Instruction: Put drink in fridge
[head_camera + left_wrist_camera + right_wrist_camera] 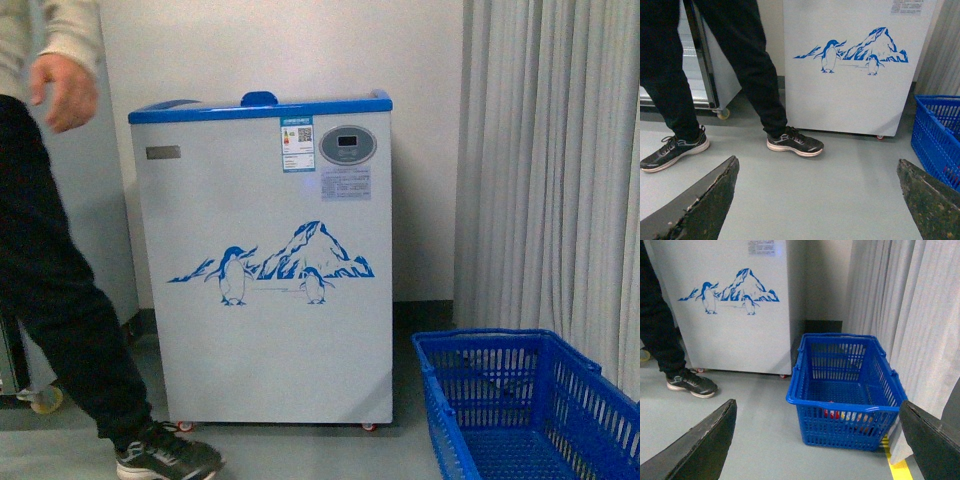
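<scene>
The fridge (262, 260) is a white chest with a blue rim, a penguin-and-mountain graphic and an oval display, standing straight ahead against the wall. It also shows as the fridge (850, 65) in the left wrist view and the fridge (730, 305) in the right wrist view. The drink is not plainly in view. Only red and pale patches (832, 414) show through the near wall of the blue basket (845, 390), and I cannot tell what they are. My left gripper (816, 165) is open over bare floor. My right gripper (817, 405) is open, short of the basket.
A person in dark trousers (60, 300) stands left of the fridge, one shoe (795, 145) near its front corner. The blue basket (520, 400) sits on the floor at the right, beside a grey curtain (550, 150). Another white cabinet (705, 60) stands further left. Yellow floor tape (902, 470) runs by the curtain.
</scene>
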